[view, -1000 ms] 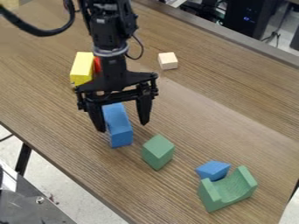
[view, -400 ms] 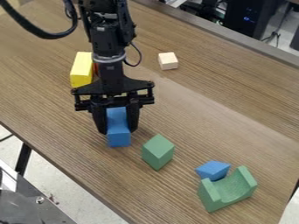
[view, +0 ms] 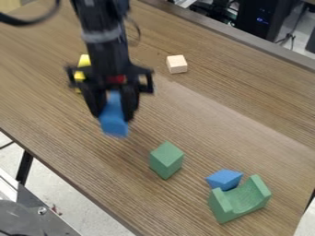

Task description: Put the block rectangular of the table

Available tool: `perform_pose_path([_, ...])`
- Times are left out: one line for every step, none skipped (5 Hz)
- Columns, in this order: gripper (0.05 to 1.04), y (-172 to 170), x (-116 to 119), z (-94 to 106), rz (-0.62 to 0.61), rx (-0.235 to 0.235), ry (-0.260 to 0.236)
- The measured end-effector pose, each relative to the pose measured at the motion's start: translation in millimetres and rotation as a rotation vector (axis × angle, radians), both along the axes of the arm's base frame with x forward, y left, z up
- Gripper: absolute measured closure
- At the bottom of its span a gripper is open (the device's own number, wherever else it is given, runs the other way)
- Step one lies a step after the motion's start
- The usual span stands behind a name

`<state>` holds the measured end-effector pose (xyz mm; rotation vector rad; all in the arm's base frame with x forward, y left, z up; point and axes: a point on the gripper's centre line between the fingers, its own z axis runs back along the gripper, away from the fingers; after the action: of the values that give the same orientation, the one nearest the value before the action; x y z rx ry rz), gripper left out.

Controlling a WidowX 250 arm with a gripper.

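You have the blue rectangular block (view: 113,123) clamped in the gripper (view: 113,116), up and left of the green block (view: 166,160) in view; its long axis points down-view, left of that green block; keep them apart when carrying.

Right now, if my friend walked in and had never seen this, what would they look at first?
Probably the big black arm coming down from the top, with its tool holding a blue block between its fingers. Next might be the green curved block near the bottom right, with a small blue block right by it.
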<state>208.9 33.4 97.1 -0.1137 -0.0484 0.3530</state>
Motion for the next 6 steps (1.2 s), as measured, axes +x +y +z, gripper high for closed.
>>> perform_pose_path([0.527, -13.4, 3.6, 33.1, -0.255, 0.146, 0.048])
perform_pose_path([0.527, -28.1, 13.4, 37.5, -0.526, 0.183, 0.082])
perform_pose_path([0.527, -43.2, 24.8, 32.9, -0.747, 0.191, 0.096])
perform_pose_path([0.527, -59.3, 38.3, 27.6, -0.931, 0.14, 0.023])
perform_pose_path([0.527, -70.5, 47.5, 19.8, -1.042, 0.112, -0.026])
perform_pose_path([0.527, -82.0, 48.6, 12.3, -1.106, 0.097, -0.021])
